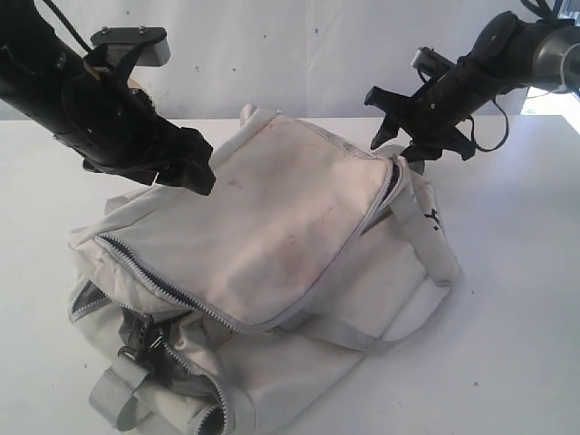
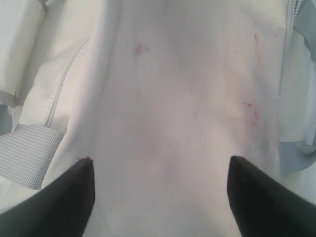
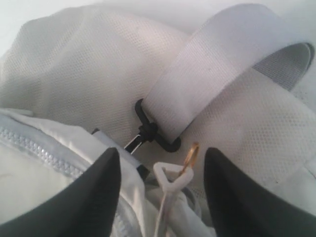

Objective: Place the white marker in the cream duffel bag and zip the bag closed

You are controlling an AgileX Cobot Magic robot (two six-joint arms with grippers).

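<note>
The cream duffel bag [image 1: 272, 236] lies on the white table with its top flap down, and its grey zipper [image 1: 391, 181] runs to the right end. My left gripper [image 1: 195, 170] hovers open over the stained flap [image 2: 187, 98], nothing between its fingers [image 2: 74, 197]. My right gripper [image 1: 396, 145] is at the bag's right end, jaws apart. In the right wrist view a white zipper pull [image 3: 173, 180] with a gold ring [image 3: 191, 155] stands between the fingertips [image 3: 101, 187], touching neither. The white marker is out of view.
A grey webbing strap [image 3: 222, 64] hangs from a black clip [image 3: 153, 133] just past the pull. Another grey strap with a black buckle [image 1: 136, 362] sits at the bag's front left, beside an unzipped side opening [image 1: 163, 290]. Bare table [image 1: 517, 272] lies to the right.
</note>
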